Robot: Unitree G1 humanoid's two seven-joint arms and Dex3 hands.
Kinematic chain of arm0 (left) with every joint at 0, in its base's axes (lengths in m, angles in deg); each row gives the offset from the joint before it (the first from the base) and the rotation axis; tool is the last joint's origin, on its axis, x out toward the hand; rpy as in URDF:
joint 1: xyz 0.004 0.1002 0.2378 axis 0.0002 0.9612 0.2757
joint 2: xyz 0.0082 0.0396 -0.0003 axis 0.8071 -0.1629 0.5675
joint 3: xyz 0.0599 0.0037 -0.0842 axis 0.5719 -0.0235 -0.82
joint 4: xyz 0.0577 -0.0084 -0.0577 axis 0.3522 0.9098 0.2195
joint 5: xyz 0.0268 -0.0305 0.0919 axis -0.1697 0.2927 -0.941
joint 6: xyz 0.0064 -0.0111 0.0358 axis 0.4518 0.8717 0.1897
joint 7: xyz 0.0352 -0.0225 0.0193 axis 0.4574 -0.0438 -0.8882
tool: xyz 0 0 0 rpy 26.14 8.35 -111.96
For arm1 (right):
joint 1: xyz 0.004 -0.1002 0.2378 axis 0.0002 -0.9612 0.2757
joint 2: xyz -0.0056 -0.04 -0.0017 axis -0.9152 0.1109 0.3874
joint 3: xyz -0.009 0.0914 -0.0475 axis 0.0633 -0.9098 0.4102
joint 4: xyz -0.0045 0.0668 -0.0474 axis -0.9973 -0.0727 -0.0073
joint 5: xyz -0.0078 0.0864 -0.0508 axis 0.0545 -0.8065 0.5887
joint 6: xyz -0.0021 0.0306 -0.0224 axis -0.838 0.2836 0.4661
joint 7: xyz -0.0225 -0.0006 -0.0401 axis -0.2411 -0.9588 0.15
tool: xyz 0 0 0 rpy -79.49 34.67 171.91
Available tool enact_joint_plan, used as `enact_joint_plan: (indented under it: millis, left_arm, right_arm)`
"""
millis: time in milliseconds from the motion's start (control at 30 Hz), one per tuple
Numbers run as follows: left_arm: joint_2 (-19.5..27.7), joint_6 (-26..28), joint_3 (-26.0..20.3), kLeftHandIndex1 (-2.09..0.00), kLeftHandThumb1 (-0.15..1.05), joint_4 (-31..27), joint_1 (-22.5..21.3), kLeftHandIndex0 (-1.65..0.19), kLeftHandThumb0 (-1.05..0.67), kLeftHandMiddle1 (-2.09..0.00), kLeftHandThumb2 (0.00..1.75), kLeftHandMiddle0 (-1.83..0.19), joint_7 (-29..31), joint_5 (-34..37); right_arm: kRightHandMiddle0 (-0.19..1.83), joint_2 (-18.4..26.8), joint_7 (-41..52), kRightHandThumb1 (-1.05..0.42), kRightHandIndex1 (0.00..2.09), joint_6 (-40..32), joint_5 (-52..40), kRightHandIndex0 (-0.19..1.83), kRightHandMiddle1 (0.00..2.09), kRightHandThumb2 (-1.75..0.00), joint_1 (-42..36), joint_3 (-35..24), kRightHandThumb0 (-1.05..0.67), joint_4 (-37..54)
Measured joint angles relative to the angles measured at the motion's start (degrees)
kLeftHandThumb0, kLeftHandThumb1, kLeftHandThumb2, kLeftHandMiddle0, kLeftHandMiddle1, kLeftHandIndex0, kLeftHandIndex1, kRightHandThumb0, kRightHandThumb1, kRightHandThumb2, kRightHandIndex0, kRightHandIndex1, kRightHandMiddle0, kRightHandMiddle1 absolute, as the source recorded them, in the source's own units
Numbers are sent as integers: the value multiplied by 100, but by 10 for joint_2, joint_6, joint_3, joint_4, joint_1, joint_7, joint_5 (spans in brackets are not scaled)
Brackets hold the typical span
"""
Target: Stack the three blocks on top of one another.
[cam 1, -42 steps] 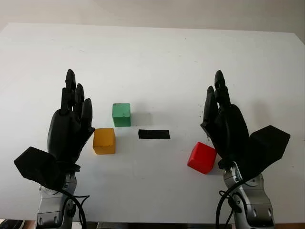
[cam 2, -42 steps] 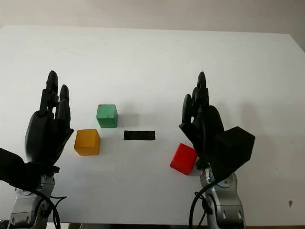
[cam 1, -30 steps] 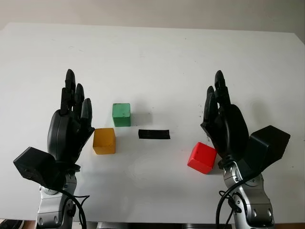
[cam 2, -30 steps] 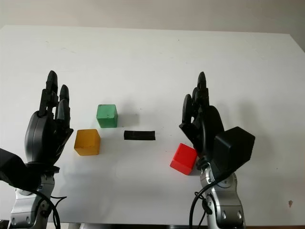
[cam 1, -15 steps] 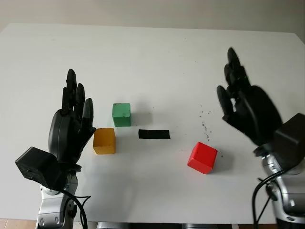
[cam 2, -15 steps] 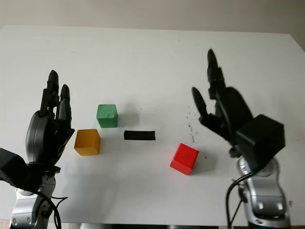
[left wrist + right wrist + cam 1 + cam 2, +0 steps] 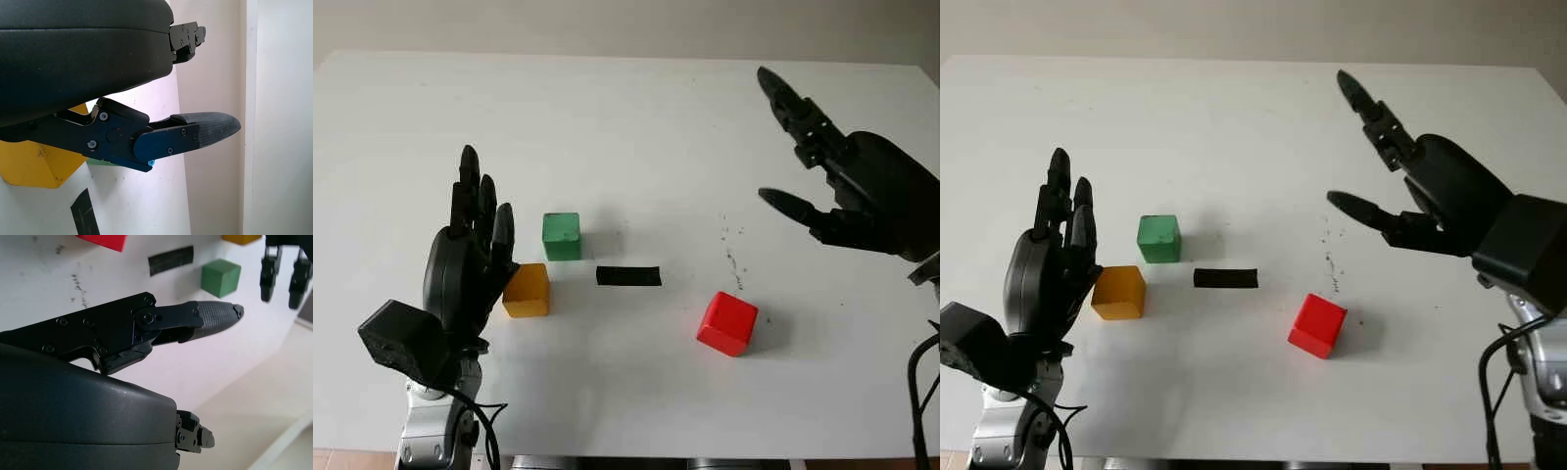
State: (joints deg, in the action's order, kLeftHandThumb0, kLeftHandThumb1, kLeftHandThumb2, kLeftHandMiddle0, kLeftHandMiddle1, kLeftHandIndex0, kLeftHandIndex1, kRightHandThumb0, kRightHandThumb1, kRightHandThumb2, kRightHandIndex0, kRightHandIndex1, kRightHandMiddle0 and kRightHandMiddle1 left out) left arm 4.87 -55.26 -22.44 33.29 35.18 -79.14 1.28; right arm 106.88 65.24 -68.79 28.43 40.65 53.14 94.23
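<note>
**Operator:** Where are my hands right now?

**Observer:** Your right hand (image 7: 1430, 201) is raised above the white table (image 7: 636, 127), out on the right side, and it is open and holding nothing. Your left hand (image 7: 470, 269) stands upright at the near left of the table, also open and holding nothing.

**Operator:** And the three blocks?

**Observer:** None of them is stacked; each sits on the table by itself. The red block (image 7: 727, 323) lies nearer to you than your right hand and toward the table's middle from it, well apart from the fingers. It is turned a little, so one corner faces you. The yellow block (image 7: 527, 290) is just beside your left hand, on its inner side. From the head views I cannot tell you whether the hand touches it. Your left wrist view shows that same block close under the hand's shell.

**Operator:** The green one?

**Observer:** The green block (image 7: 562, 236) sits just beyond the yellow block, a little further from your left hand toward the middle, with a small gap between the two. Your right wrist view catches it too, past the tip of one finger.

**Operator:** Anything else lying there?

**Observer:** A black strip (image 7: 628, 275) lies flat between the yellow block and the red block, near the green one. Some faint dark specks (image 7: 734, 250) mark the table between the red block and your right hand.
</note>
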Motion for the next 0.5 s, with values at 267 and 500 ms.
enact_joint_plan:
  millis: [267,500]
  left_arm:
    - [0,-1,0,-5,105,1,-5,15,-72,-5,57,15,2,1]
    - [0,-5,0,-5,105,7,-11,16,-72,-5,58,16,4,1]
  right_arm:
    - [20,102,103,-75,7,24,26,-10,12,-3,79,26,-69,-36]
    - [25,137,161,-71,6,91,47,-9,9,-5,126,56,-64,-68]
